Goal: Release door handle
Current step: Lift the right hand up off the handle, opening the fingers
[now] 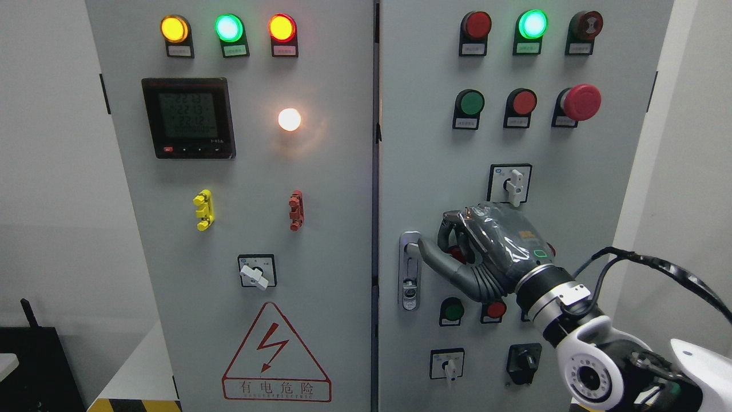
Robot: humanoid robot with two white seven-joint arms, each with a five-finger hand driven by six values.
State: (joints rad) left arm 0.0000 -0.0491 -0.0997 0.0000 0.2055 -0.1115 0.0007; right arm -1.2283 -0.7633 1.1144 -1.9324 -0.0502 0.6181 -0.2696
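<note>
The silver door handle (409,273) stands upright in its plate at the left edge of the cabinet's right door (434,143). My right hand (437,237), grey and wrapped in clear film, comes in from the lower right and hovers just right of the handle. Its thumb (440,260) stretches left, and the tip touches the handle's upper end. The other fingers (452,229) are curled in front of the door, apart from the handle and with nothing in them. My left arm does not show.
Both grey cabinet doors are closed. Around the hand are pushbuttons (453,311), rotary switches (513,184) and a red emergency stop (580,102). The left door carries a meter (189,117), lit lamps and a warning triangle (276,357). A black cable (657,266) loops over my forearm.
</note>
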